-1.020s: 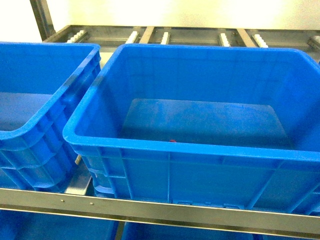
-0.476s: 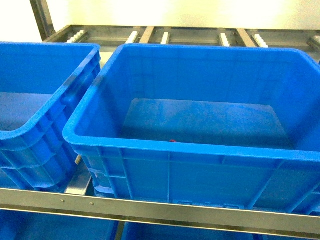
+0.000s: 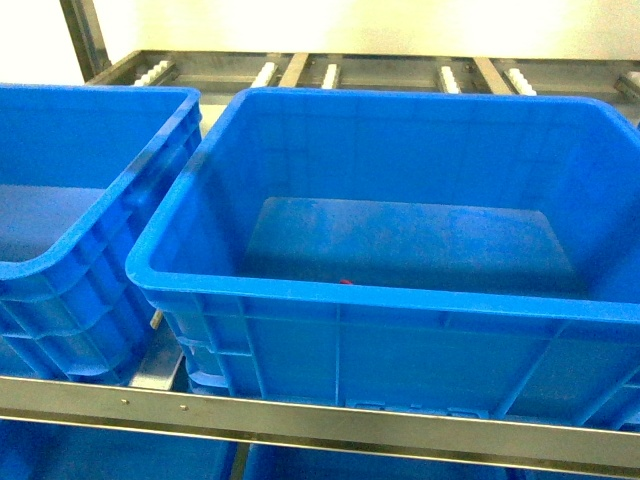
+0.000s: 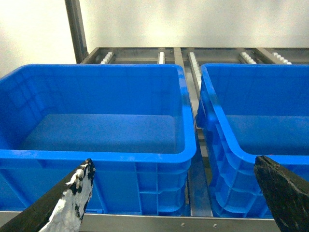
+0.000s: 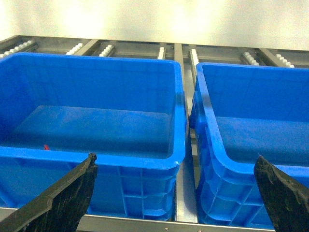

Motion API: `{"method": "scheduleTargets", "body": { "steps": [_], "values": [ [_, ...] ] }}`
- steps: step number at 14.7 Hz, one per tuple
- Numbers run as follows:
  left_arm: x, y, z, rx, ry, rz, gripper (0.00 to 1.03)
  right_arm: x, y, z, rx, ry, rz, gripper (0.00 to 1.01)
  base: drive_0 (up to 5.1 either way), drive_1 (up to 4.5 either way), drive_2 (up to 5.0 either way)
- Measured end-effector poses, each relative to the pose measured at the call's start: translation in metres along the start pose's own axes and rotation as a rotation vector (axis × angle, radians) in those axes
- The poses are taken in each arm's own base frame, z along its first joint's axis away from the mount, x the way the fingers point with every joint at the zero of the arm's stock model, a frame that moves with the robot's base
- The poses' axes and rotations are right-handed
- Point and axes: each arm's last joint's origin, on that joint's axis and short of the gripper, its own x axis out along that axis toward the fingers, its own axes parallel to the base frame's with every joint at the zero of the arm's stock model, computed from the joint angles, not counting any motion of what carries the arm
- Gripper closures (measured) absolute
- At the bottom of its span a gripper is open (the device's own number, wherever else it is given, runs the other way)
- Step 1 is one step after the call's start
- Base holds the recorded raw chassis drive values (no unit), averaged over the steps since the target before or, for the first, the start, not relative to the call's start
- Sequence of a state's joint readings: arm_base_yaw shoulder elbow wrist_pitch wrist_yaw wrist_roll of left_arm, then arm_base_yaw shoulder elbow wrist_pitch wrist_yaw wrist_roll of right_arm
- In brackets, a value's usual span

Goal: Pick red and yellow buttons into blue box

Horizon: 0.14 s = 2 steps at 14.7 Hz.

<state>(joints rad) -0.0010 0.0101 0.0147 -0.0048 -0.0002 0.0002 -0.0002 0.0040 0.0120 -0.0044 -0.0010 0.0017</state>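
on the left of the head view a neighbouring crate (image 3: 60, 190) stands just beside the blue box (image 3: 400, 300) on the steel rack (image 3: 300, 420); only a red speck (image 3: 345, 281) peeps over the box's near rim, likely the red button's cap, the rest hidden; no yellow button shows anywhere; the left gripper (image 4: 174, 193) and right gripper (image 5: 174, 193) both hang spread wide with nothing between the fingers; to do this step well, i judge, first find the missing button, then come down straight over it, clear of the rim.
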Motion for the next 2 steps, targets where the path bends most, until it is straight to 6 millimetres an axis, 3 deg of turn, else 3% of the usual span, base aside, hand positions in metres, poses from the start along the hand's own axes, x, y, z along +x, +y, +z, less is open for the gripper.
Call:
{"method": "scheduleTargets", "body": {
  "steps": [2],
  "values": [
    [0.0000,0.0000,0.0000,0.000,0.000,0.000,0.05,0.0000,0.0000,0.0000,0.000,0.000,0.000,0.03,0.0,0.00,0.0]
  ]
}}
